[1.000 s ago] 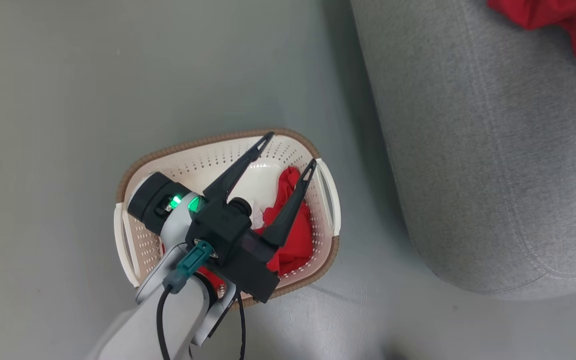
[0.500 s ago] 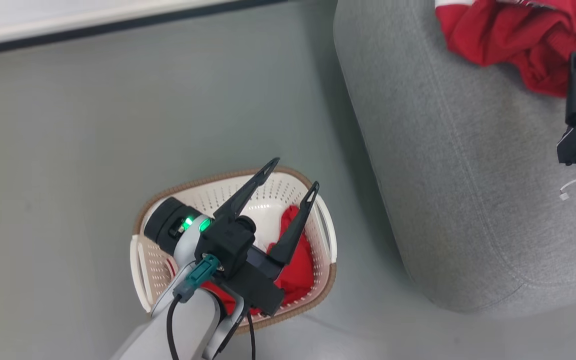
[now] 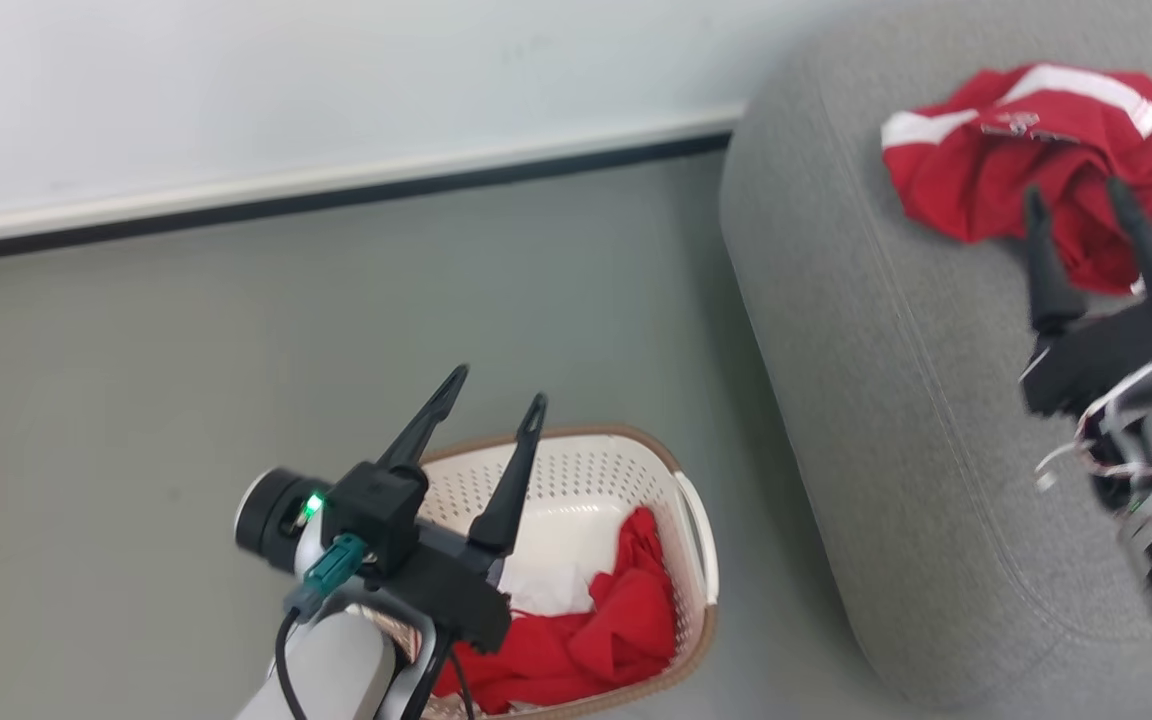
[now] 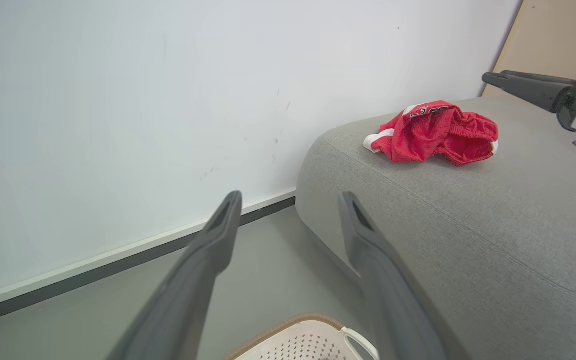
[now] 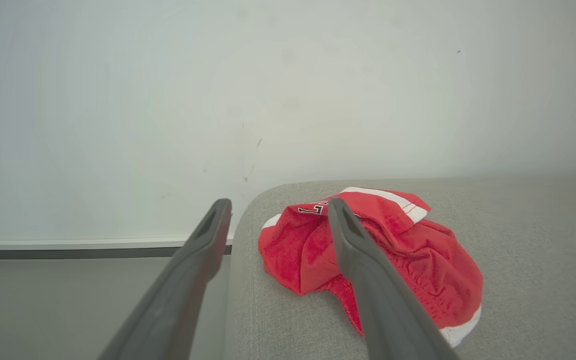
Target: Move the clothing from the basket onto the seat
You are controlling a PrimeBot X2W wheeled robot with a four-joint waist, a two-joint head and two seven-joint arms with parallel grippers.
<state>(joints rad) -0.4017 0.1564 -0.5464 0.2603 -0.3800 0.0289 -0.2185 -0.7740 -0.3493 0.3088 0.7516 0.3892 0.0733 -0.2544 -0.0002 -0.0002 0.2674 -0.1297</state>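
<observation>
The head camera has tilted up: a white wall [image 3: 336,90] and a dark baseboard [image 3: 336,195] now cross the top of the frame, and the basket [image 3: 576,435] sits at the bottom centre. The left gripper [image 3: 498,386], earlier spread over the basket's inside with one finger across the red clothing [image 3: 596,640], now stands at its left edge, tips past the far rim. The right gripper [image 3: 1076,190], before a dark sliver at the right edge, now shows both fingers, tips at the red garment [image 3: 996,170] on the seat [image 3: 886,350].
</observation>
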